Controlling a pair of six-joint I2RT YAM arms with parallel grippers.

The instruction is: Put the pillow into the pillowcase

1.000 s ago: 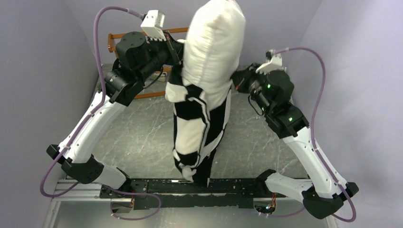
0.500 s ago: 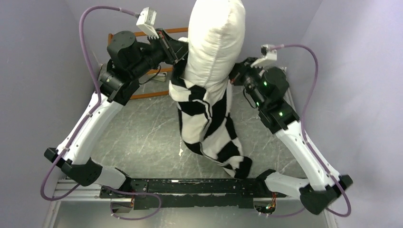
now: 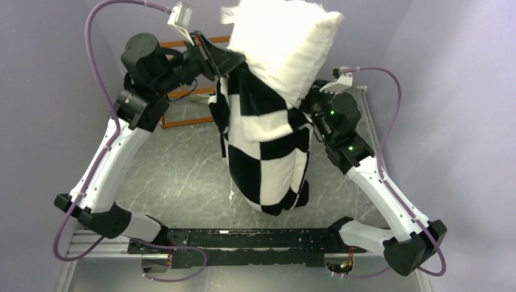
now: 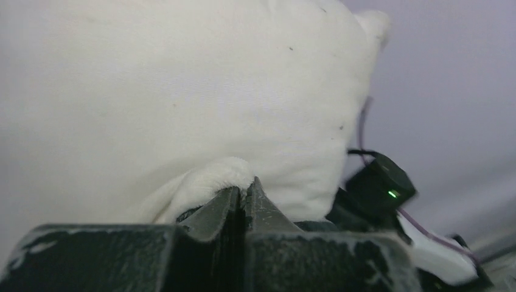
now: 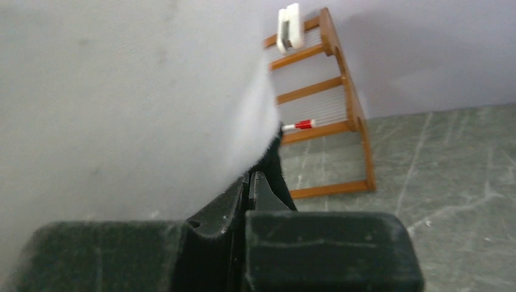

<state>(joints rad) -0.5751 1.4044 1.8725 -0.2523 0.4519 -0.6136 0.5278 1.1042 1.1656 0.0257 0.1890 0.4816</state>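
The pillowcase point(image 3: 268, 152) hangs above the table point(image 3: 182, 176), closed end lowest, near the arm bases. Higher up, the left gripper point(image 4: 243, 193) and right gripper point(image 5: 248, 181) are each clamped on its rim, on opposite sides. The pillow point(image 3: 286, 42) protrudes from the mouth, its lower part inside. A wooden rack point(image 5: 341, 79) stands behind.

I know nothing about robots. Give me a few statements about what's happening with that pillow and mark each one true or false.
1. The pillow is fully inside the pillowcase. False: its upper part sticks out of the top.
2. Both arms' jaws are shut on the pillowcase. True.
3. The pillowcase has red and white stripes. False: it has large black and white checks.
4. A wooden rack stands at the far side of the table. True.
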